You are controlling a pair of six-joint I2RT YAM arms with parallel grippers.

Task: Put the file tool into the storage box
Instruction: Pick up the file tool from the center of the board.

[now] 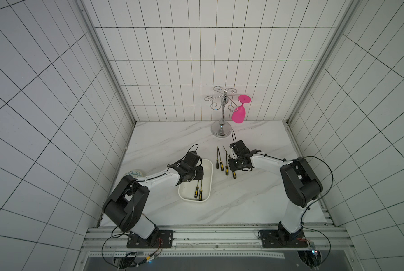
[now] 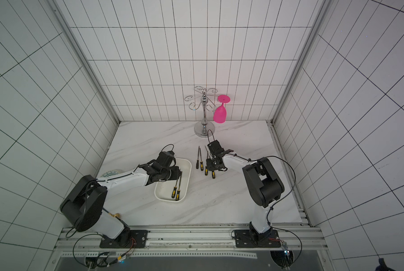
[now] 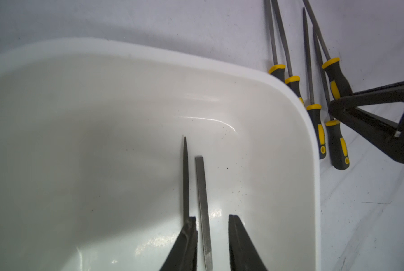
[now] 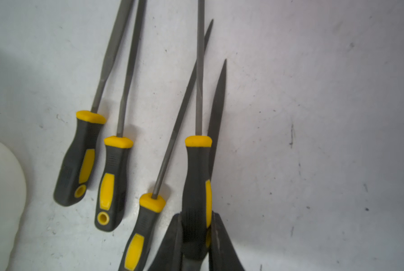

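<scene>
Right jaws could drag along the neighbouring file (image 4: 141, 230), whose blade crosses the held file (image 4: 196, 183), when lifting off the worktop (image 4: 313, 117) beside the storage box (image 3: 102, 105), being clamped shut on its handle, while left jaws stand slightly open astride a flat file (image 3: 202, 192) inside that box.

White shallow box (image 1: 208, 169) holds two black-yellow files (image 1: 196, 192); other files (image 1: 221, 165) lie rowed just beside it.
</scene>
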